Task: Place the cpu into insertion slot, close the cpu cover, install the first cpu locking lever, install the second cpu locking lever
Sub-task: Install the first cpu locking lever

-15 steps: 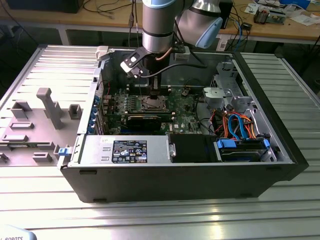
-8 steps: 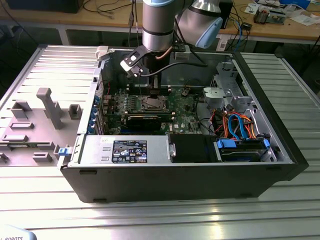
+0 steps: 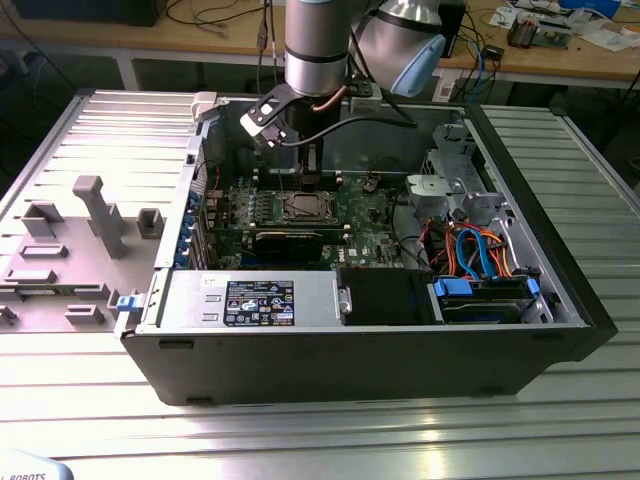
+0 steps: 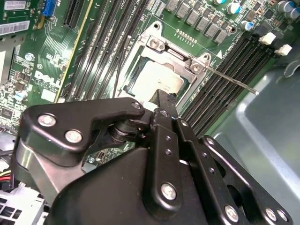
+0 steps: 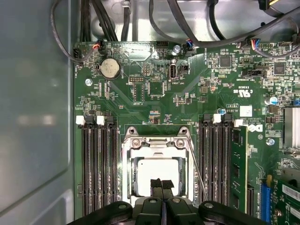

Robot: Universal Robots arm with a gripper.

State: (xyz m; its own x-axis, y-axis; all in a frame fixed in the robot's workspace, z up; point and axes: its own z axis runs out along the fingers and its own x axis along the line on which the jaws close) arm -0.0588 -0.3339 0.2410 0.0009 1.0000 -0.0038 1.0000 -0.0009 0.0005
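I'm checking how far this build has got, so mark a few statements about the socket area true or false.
1. The cpu shows through the window of the cpu cover. True.
2. The cpu cover stands upright, swung off the socket. False: it lies down around the cpu.
3. The gripper has its jaws spread wide. False: they are together, over the cpu.
4. A round coin cell sits on the green motherboard. True.

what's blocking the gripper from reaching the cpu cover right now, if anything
Likely nothing: the gripper hangs directly over the cpu cover, shut fingertips at the cpu in its window, no cable or card between them.
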